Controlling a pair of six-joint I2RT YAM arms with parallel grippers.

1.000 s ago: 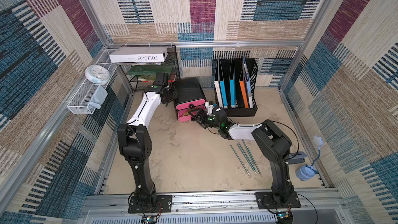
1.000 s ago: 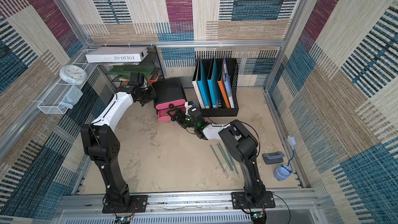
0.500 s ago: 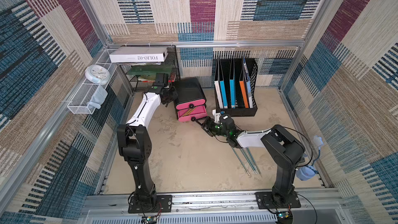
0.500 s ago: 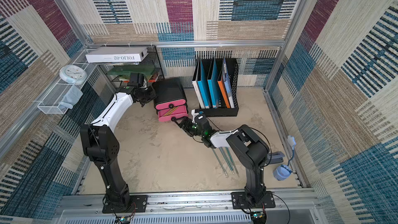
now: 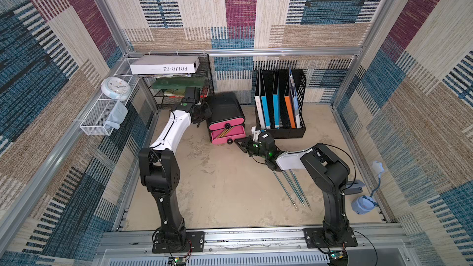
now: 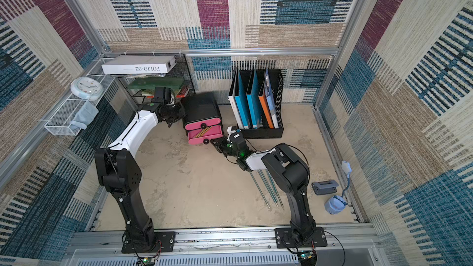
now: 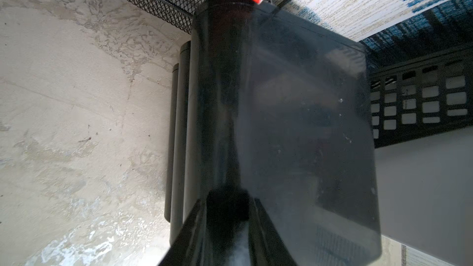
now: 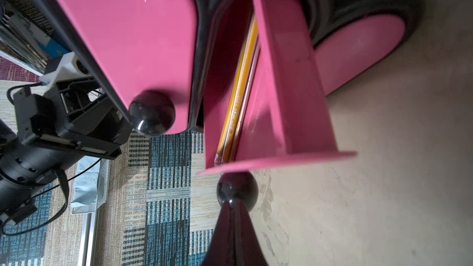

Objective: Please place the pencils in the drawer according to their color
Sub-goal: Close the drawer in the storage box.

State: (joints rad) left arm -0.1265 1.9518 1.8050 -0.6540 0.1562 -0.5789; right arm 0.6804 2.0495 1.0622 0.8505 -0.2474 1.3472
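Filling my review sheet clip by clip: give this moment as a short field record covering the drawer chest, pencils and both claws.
chest: black rounded desktop chest with three pink drawers, beside black slotted file holder
open drawer: middle pink drawer, pulled out
shut drawer: top pink drawer
in open drawer: yellow pencils
loose: teal-green pencils on beige tabletop
right claw: shut, tips at open drawer's round black knob
left claw: at chest's side, opening unclear

File holder (image 5: 284,132), clock (image 5: 115,88), white box (image 5: 163,64)
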